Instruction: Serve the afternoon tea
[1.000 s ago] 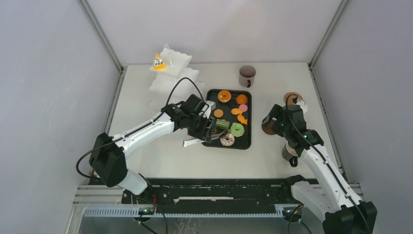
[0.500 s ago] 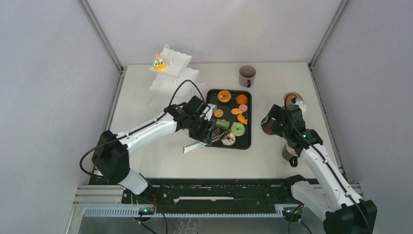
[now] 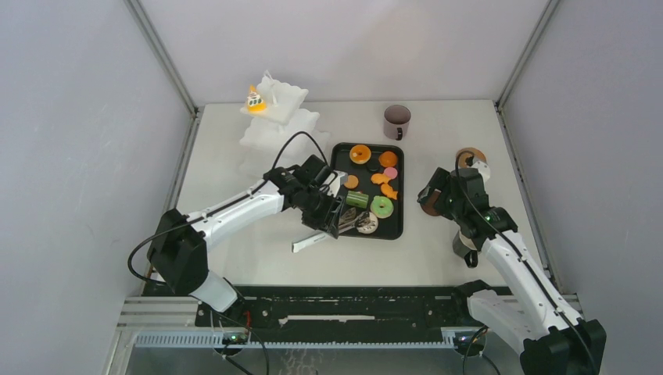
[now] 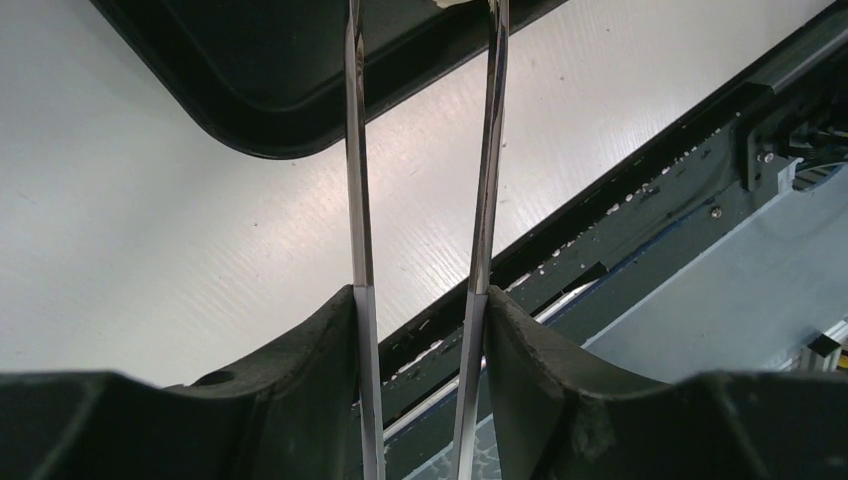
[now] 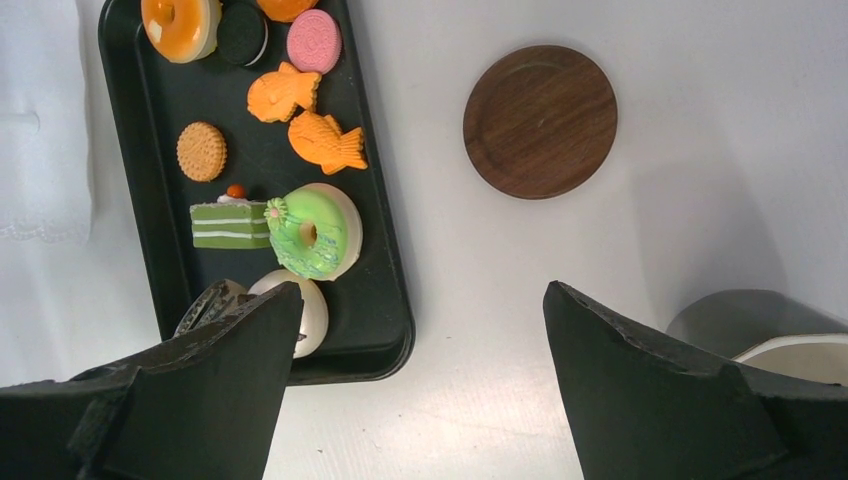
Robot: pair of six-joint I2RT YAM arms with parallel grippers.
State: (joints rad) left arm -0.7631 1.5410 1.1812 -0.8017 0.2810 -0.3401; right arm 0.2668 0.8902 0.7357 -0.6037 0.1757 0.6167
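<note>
**Q:** Where does the afternoon tea stand?
**A:** Most pastries lie on the black tray (image 5: 380, 280), a green doughnut (image 5: 330, 245) touching a green cake slice (image 5: 228, 226). One yellow cake (image 3: 255, 100) tops the white stand (image 3: 274, 129).

**Q:** The mugs?
**A:** The far mug (image 3: 396, 121) sits behind the tray. The near mug (image 5: 720, 315) is just beside the right gripper (image 5: 420, 300).

**Q:** The fingers?
**A:** The left gripper (image 4: 420, 300) is clenched on metal tongs (image 4: 358, 200), blades reaching over the tray's near-left corner. The right is spread wide, holding nothing, above the worktop (image 5: 470, 400) near a wooden coaster (image 5: 540, 120).
</note>
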